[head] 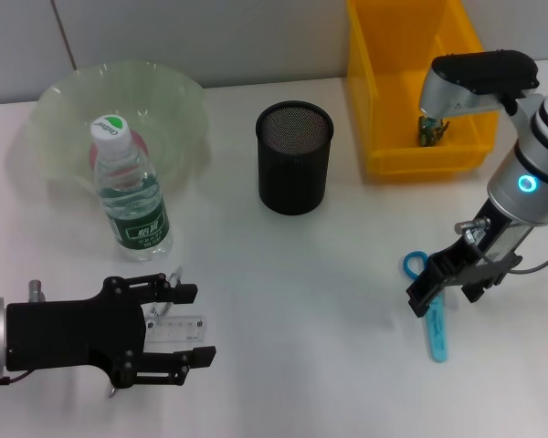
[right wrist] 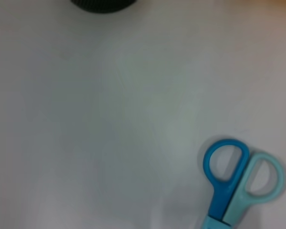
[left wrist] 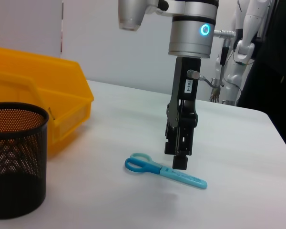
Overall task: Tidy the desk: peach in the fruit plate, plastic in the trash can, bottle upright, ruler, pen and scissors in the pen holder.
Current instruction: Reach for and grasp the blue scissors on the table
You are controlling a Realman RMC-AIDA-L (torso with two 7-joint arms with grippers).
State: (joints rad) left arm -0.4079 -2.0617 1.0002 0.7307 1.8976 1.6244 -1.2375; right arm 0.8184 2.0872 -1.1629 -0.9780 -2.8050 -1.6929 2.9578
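Observation:
My right gripper [head: 446, 290] [left wrist: 180, 161] hangs open just above the blue scissors [head: 431, 315] [left wrist: 164, 171] [right wrist: 236, 179], which lie flat on the white desk. At the front left, my left gripper [head: 190, 324] is open with the clear ruler [head: 175, 327] on the desk below its fingers. A slim pale tip [head: 175, 273] beside it may be the pen, mostly hidden. The bottle [head: 132, 196] stands upright before the green fruit plate [head: 173, 100]. A pinkish patch behind the bottle may be the peach. The black mesh pen holder [head: 294, 157] [left wrist: 14, 162] stands mid-desk.
A yellow bin [head: 416, 91] [left wrist: 43, 95] stands at the back right with a small greenish scrap [head: 431, 130] inside. The right arm's elbow reaches over that bin. Bare desk lies between the pen holder and both grippers.

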